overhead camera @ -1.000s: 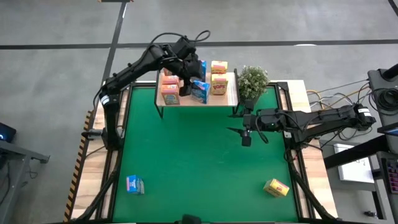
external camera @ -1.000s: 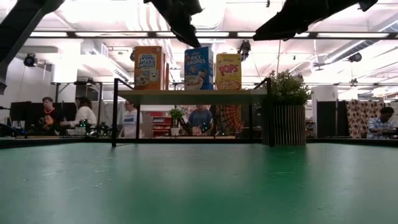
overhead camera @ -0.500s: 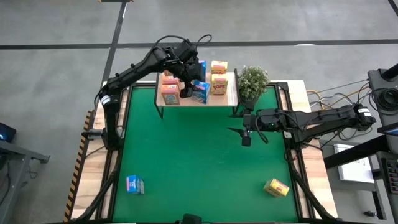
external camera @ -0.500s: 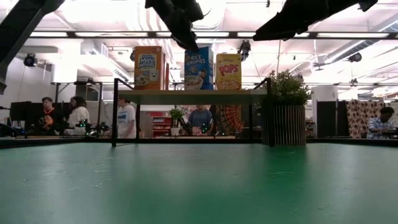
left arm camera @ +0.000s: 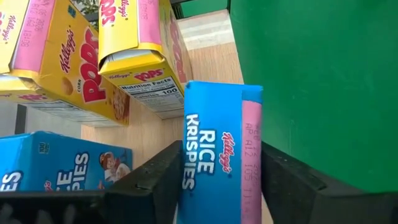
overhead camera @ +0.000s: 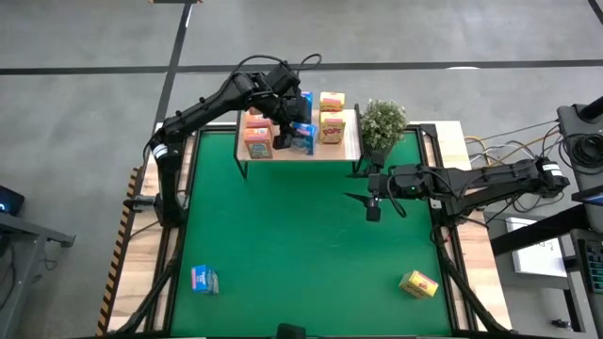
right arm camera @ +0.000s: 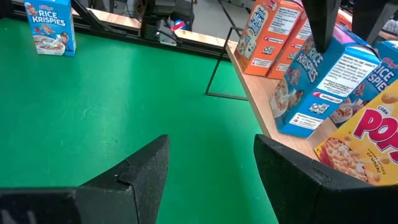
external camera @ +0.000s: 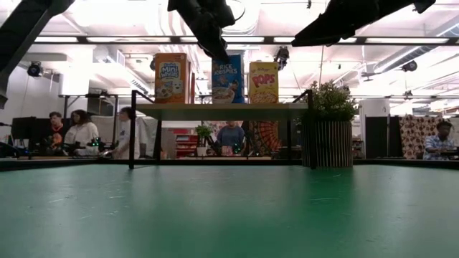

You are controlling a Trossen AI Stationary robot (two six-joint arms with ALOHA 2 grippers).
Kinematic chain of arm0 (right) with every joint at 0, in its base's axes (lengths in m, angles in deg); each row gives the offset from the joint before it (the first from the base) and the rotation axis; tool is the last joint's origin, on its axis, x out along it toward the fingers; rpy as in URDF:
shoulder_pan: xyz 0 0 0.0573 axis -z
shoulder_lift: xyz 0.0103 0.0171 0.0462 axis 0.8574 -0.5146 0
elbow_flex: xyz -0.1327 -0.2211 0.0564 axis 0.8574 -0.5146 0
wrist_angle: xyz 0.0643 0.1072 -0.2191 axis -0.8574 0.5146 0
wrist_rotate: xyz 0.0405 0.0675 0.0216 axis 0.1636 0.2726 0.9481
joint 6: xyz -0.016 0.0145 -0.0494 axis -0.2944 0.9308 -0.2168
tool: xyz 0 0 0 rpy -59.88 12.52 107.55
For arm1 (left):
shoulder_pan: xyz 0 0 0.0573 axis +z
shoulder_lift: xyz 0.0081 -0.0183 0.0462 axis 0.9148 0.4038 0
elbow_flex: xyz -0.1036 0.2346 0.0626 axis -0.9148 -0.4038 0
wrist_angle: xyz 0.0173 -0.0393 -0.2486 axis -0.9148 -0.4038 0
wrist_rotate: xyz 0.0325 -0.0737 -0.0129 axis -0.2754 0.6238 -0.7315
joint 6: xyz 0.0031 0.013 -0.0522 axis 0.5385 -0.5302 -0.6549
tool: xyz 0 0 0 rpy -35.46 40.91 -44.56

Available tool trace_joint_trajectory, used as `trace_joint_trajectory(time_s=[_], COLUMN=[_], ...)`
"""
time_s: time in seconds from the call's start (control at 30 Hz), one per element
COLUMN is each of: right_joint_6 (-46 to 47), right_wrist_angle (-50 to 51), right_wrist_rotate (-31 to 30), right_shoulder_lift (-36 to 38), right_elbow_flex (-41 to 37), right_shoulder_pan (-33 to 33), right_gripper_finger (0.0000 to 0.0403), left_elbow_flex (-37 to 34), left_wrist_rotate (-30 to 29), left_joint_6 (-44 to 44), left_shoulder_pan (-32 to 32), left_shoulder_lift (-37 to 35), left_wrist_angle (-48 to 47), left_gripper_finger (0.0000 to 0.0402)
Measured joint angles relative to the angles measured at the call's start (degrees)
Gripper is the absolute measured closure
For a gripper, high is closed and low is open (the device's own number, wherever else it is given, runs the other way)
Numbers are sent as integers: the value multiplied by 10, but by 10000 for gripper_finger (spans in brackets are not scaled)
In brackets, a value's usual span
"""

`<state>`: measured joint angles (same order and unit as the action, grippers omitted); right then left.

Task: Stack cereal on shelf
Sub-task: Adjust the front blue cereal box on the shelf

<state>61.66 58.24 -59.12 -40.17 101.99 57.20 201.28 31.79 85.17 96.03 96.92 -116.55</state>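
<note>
The step in hand looks like seating a blue Rice Krispies box (left arm camera: 214, 155) on the shelf (overhead camera: 350, 141), and doing it well means lowering it until its base sits flat on the wood, square with its neighbours, before the fingers part.

At about 11 o'clock on the surface (overhead camera: 283, 235), the left tool (overhead camera: 289, 130) is over the middle of the shelf, clamped on the top of that blue box; the left wrist view shows a dark finger pressed on each broad face. The right wrist view shows the box tilted, so it wants straightening first. Orange-pink boxes (overhead camera: 257, 139) stand at its 9 o'clock side, yellow Pops boxes (overhead camera: 331, 127) at its 3 o'clock side, near enough to knock.

Further right, the right tool (overhead camera: 374, 201) hangs at about 2 o'clock, fingers spread apart and holding nothing.

Off the shelf, a blue box (overhead camera: 204, 279) lies at 7 o'clock and a yellow box (overhead camera: 418, 283) at 5 o'clock.
</note>
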Motion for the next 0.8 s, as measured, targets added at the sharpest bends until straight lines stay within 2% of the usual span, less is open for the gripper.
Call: trace_joint_trajectory(time_s=[0.23, 0.7, 0.8], right_joint_6=[0, 2, 2], right_wrist_angle=[0, 0, 0], right_wrist_rotate=[0, 0, 0], right_shoulder_lift=[0, 0, 0], right_elbow_flex=[0, 0, 0], right_shoulder_pan=[0, 0, 0], right_gripper_finger=[179, 179, 179], left_elbow_flex=[0, 27, 29], left_wrist_rotate=[-1, -3, -18], left_joint_6=[-1, -4, -11], left_shoulder_pan=[0, 22, 29], left_shoulder_lift=[0, -1, -2], left_wrist_angle=[0, 0, 0], left_gripper_finger=[264, 265, 265])
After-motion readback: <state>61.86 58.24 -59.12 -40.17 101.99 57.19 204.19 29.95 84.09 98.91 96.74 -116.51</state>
